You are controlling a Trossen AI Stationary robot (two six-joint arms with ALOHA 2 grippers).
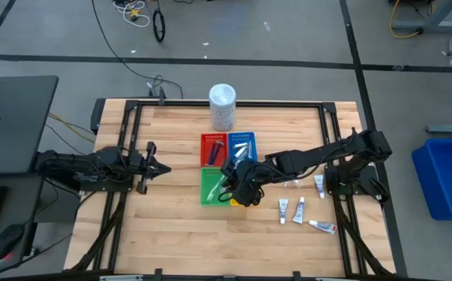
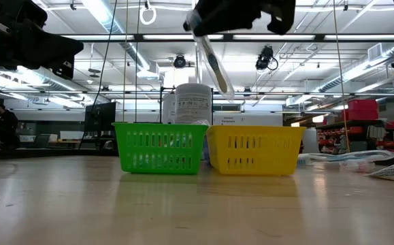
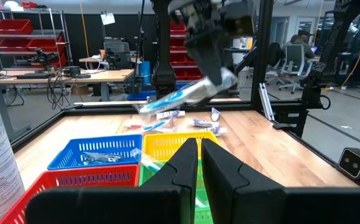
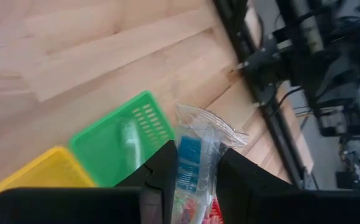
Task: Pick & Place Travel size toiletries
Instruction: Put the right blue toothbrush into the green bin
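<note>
Clear-wrapped blue toothbrush point(image 4: 194, 163) tilted, held above green tray point(image 1: 208, 190); white tubes point(image 1: 299, 211) on table.

A pale wooden surface point(image 1: 171, 234) is being occupied by four square trays set touching: red point(image 1: 213, 150), blue point(image 1: 243, 145), green point(image 1: 212, 187) and yellow point(image 1: 241, 203). A tall white tub point(image 1: 222, 108) is standing behind them, and small white tubes point(image 1: 298, 209) are lying to the right.

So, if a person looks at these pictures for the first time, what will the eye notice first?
Probably the right hand, raised above the green tray and shut on a clear-wrapped toothbrush. Next come the four bright trays in the table's middle, red, blue, green and yellow, with the tall white tub behind them. The left hand waits shut at the left side.
</note>
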